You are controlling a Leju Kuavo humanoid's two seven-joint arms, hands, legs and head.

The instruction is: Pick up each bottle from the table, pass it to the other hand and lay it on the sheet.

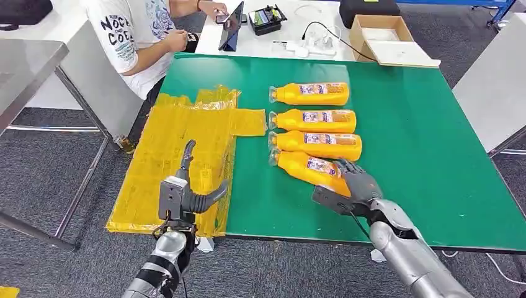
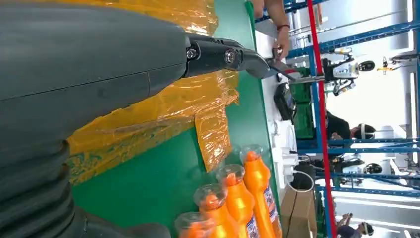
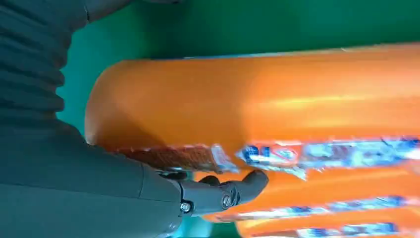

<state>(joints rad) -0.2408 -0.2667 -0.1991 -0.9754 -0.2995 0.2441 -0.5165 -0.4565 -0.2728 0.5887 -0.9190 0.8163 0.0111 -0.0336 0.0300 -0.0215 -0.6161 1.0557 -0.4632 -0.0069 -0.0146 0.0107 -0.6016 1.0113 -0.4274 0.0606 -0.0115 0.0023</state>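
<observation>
Four orange bottles lie side by side on the green table (image 1: pixel 422 155), caps toward the yellow sheet (image 1: pixel 180 139). The nearest bottle (image 1: pixel 307 166) lies askew. My right hand (image 1: pixel 353 183) wraps its base end, and the bottle still rests on the table. In the right wrist view that bottle (image 3: pixel 277 94) lies between the thumb and a dark finger (image 3: pixel 237 191) curled against the label. The other bottles (image 1: pixel 316 144) (image 1: pixel 313 119) (image 1: pixel 310 93) lie untouched. My left hand (image 1: pixel 185 194) hovers open over the sheet's near edge, holding nothing. The left wrist view shows the sheet (image 2: pixel 198 99) and bottle caps (image 2: pixel 233 173).
A person sits at the far left corner (image 1: pixel 139 37) with a phone. Behind the green table stands a white table with a cardboard box (image 1: pixel 384 37), a tablet and a power strip. The sheet overhangs the table's left side. A grey table (image 1: pixel 496 87) stands at the right.
</observation>
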